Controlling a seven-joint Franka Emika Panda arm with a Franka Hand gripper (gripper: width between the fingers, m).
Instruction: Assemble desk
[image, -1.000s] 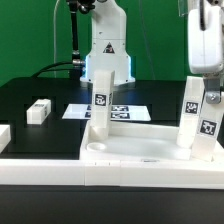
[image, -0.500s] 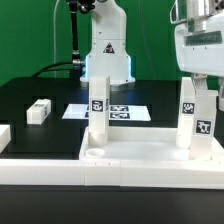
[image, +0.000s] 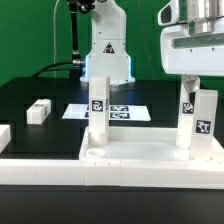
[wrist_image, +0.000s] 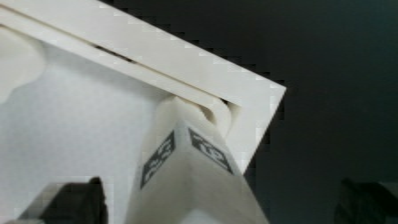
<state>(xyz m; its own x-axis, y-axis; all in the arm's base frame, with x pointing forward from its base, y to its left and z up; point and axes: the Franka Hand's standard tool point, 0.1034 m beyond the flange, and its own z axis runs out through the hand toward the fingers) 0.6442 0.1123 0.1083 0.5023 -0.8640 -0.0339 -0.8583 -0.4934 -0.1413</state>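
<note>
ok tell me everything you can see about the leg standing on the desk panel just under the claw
The leg is a white, plastic-looking block post with black-and-white square tags on its faces. It stands upright near the corner of the white rimmed desk panel at the exterior view's right, its base meeting the panel. The wrist view shows it from above, tags on two adjoining faces. The claw hangs open around its top, not gripping it.
</note>
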